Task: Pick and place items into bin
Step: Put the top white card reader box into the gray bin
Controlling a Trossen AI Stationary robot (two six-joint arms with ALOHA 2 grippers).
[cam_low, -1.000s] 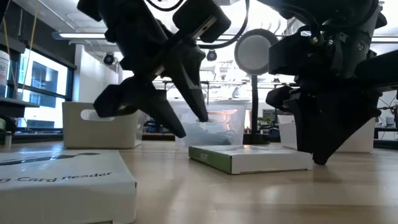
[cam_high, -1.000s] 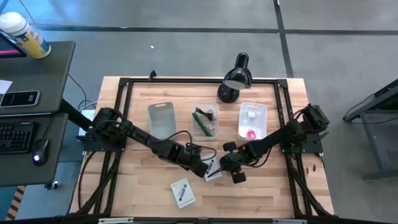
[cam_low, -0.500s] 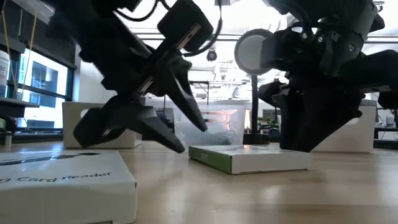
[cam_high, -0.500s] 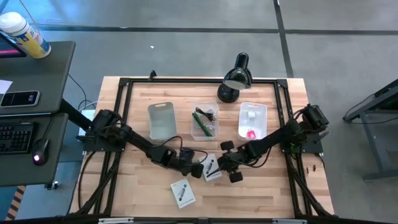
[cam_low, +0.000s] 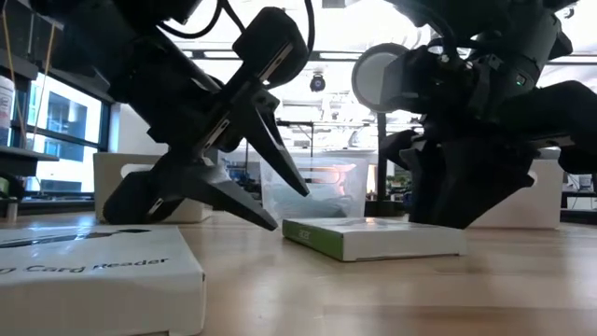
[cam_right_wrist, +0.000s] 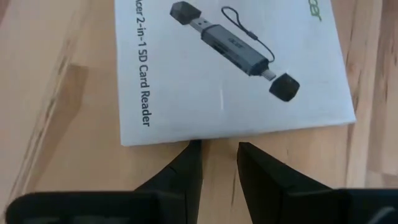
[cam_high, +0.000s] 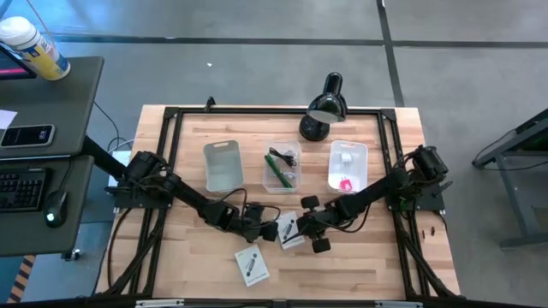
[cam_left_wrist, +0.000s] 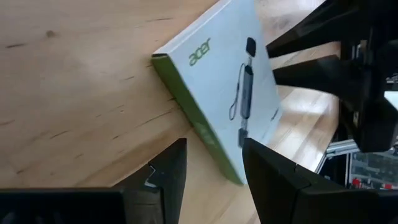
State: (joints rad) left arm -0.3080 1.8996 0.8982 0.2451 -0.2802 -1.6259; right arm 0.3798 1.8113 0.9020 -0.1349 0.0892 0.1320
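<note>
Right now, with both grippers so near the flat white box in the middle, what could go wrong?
1. The card reader box lies flat on the table, so the left gripper may push it instead of gripping it.
2. The right gripper sits at the opposite edge; the two grippers could collide.
3. A pushed box might slide toward the second box.

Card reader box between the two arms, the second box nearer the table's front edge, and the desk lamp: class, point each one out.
Card reader box (cam_right_wrist: 230,68): right wrist view, printed top face.
Second box (cam_high: 251,265): high view, top face.
Desk lamp (cam_high: 327,106): high view, shade.
</note>
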